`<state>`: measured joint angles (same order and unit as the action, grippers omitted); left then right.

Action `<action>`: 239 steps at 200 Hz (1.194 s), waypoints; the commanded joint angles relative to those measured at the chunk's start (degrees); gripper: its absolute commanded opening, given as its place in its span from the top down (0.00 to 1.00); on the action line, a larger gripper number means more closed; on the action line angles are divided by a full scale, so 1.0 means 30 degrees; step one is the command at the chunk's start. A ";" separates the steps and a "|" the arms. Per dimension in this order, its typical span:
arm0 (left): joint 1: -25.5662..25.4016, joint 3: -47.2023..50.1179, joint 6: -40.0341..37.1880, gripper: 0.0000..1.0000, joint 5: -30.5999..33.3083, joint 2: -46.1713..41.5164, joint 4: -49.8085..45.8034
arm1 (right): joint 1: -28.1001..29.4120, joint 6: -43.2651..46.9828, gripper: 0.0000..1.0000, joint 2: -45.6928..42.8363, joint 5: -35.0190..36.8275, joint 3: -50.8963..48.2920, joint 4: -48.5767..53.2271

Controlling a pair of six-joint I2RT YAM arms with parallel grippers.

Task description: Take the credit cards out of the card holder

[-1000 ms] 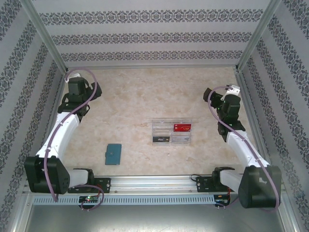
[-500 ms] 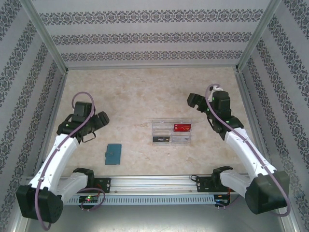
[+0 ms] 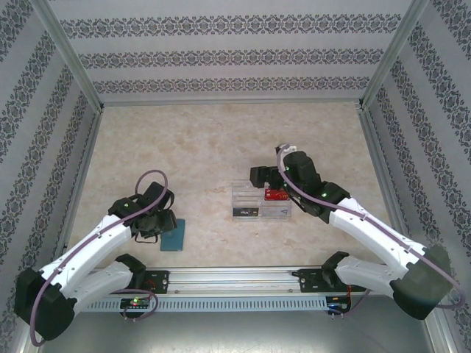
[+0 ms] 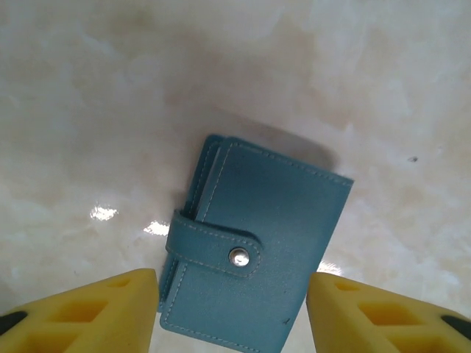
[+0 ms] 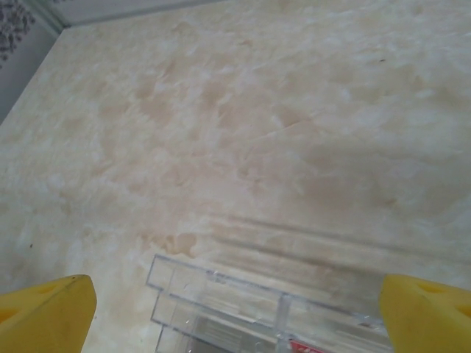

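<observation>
By the near-left edge of the marble worktop (image 3: pixel 206 140), a small flat teal card holder (image 4: pixel 254 250) lies snapped closed below the left fingers (image 4: pixel 88 312), part open and still clear of it. Farther in, mid-worktop, the right fingers (image 5: pixel 44 312) gape wide above a clear plastic compartmented box (image 5: pixel 221 298).

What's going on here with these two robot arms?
The left gripper hangs over the teal card holder, its part-open jaws still above it. The holder lies flat on the table with its strap snapped shut. The right gripper hovers open above the clear plastic box.
</observation>
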<state>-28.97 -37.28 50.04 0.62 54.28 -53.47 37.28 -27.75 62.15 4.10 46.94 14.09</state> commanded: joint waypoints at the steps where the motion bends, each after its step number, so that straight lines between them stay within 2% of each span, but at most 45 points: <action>1: -0.0758 0.0426 0.0477 0.46 0.0215 0.0771 -0.0436 | 0.0995 -0.0047 0.02 0.0376 0.1471 0.0663 0.0542; 32: -0.1632 0.0188 -0.0189 0.48 0.0446 0.2314 0.0056 | 0.1711 -0.0187 0.02 0.0487 0.1848 0.0711 0.0645; 145: -0.2207 -0.0090 -0.1499 0.49 0.0964 0.6194 0.1067 | 0.2763 -0.0155 0.02 0.0609 0.2547 0.1022 0.1307; 172: -0.2209 -0.0261 -0.1830 0.66 0.0921 0.6877 0.1217 | 0.2947 -0.0058 0.02 0.0911 0.2409 0.1307 0.1290; 178: -0.2215 -0.0326 -0.1912 0.73 0.0862 0.6924 0.1237 | 0.3011 -0.0007 0.02 0.0983 0.2385 0.1373 0.1340; 213: -0.2236 -0.0999 -0.1835 0.99 0.0465 0.6578 0.1478 | 0.3310 0.0050 0.02 0.1600 0.1827 0.1964 0.1339; 239: -0.2257 -0.1776 -0.1002 1.00 -0.0065 0.6335 0.2211 | 0.3341 0.0065 0.02 0.2622 0.1340 0.2953 0.1802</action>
<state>-35.24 -40.18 45.19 1.65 73.93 -50.30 46.68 -27.94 67.40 9.56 52.16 17.96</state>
